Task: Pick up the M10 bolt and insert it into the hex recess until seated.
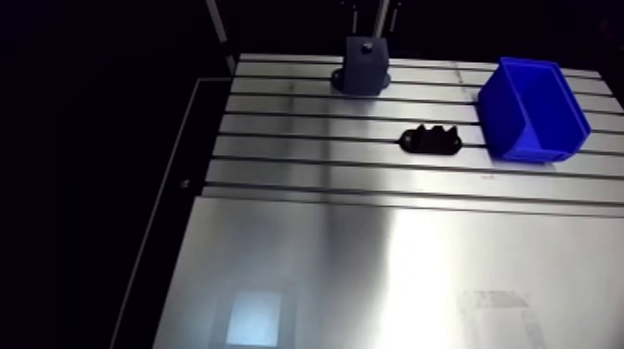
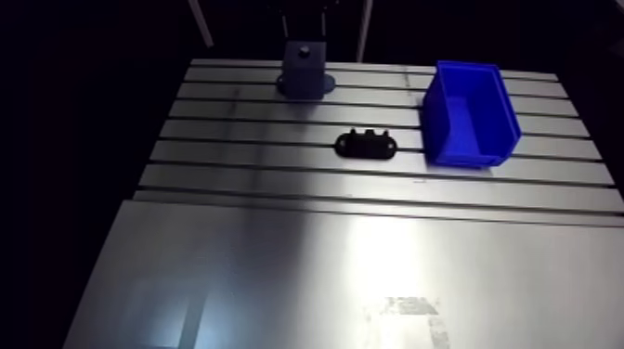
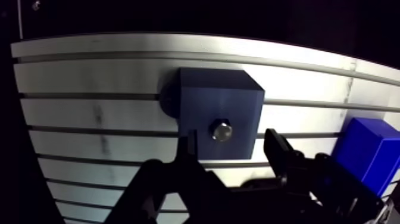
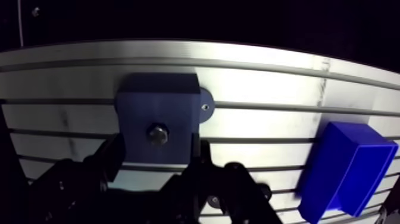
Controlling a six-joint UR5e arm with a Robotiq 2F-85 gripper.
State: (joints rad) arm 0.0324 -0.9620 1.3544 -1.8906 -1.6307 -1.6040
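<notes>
Gripper (image 3: 233,142) was over the dark blue block (image 3: 205,95), spread wide and gripping nothing. One finger (image 3: 189,143) stood on each side of the M10 bolt (image 3: 221,130), with clear gaps, neither touching it. The bolt sat upright in the middle of the block's top face, with its round metal head showing. In the arm view it read as a small stub on top of the block. Could not tell if it was fully down in the hex recess.

The block stood on a round base flange (image 4: 205,107) on the slotted aluminium table (image 1: 371,269), at the table's far edge. A small black holder (image 1: 432,140) lay on the table well apart from the block, nearer the camera and off to one side. An open blue bin (image 1: 534,107) stood on that same side of the block, farther out than the holder and not touching either. Nothing showed inside the bin.
</notes>
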